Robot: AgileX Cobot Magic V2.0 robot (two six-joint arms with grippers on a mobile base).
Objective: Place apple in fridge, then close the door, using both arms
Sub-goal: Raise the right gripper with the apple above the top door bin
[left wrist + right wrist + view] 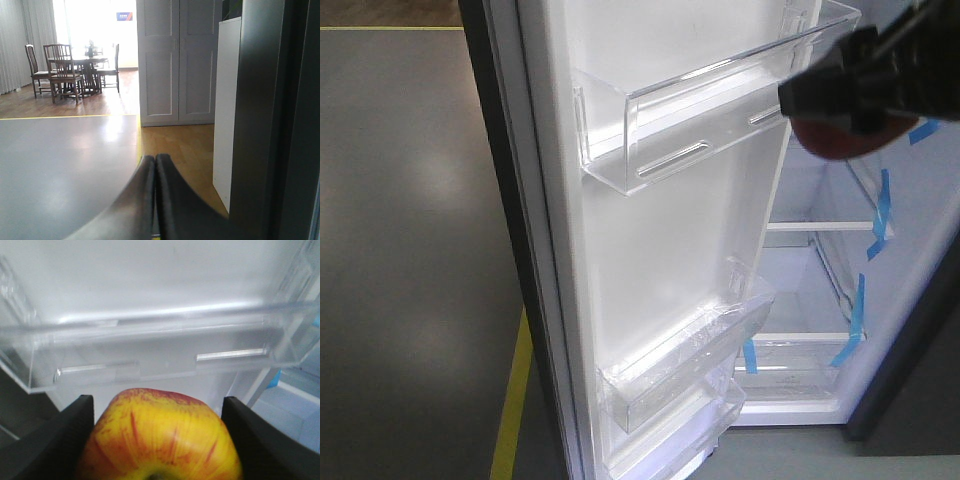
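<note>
Entry, left to right: left gripper (155, 164), black fingers pressed together with nothing between them; ahead of it a grey floor (60, 165) bounded by a yellow line (70, 117); farther ahead and to its left, a dining table with chairs (70, 70); straight ahead, a white cabinet (175, 60) with two panelled doors; close on its right, a dark grey panel (260, 125), and it cannot be told whether this is door or fridge side.

door (650, 260), standing open, white inner face turned toward the right gripper (157, 410); upper clear bin (150, 355) just ahead of and above that gripper; lower bins (680, 370) well below it.

right gripper, fingers spread and pinching the apple (160, 440) on both flanks; apple red-streaked over yellow, seated between the fingers, stem dimple toward the wrist, just short of the upper clear bin, outside it.

fridge (800, 390), white interior below and to the right of the right gripper; glass shelves (820, 226) marked with blue tape strips (883, 205).
</note>
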